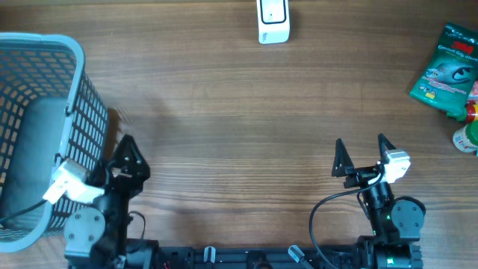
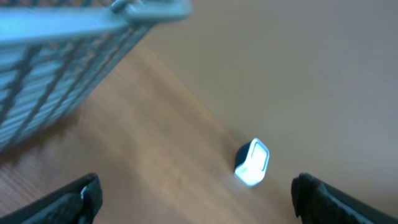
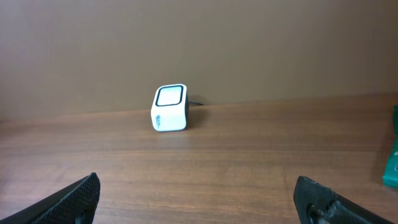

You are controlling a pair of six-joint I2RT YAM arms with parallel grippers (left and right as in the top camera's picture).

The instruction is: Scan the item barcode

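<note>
Table (image 1: 224, 104) mid-brown wood, fine grain streaks running lengthwise. Basket (image 1: 78, 56) pale blue-grey, walls a regular grid lattice, darker grey inside. Scanner (image 1: 273, 22) white, pale window with a thin black rim, small bluish marking on the front. Packet (image 1: 447, 71) green, white lettering, pinkish band low down. Object (image 1: 467, 138) beside it white with red and green bits, cut off by the edge. Left gripper (image 2: 195, 190) and right gripper (image 1: 360, 143) black, each with a white block behind. Wall (image 3: 199, 43) plain dull brown.

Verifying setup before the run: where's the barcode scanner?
Overhead, the white scanner sits near centre at the far edge of the table, grey basket to its left, green packet to its right.
</note>
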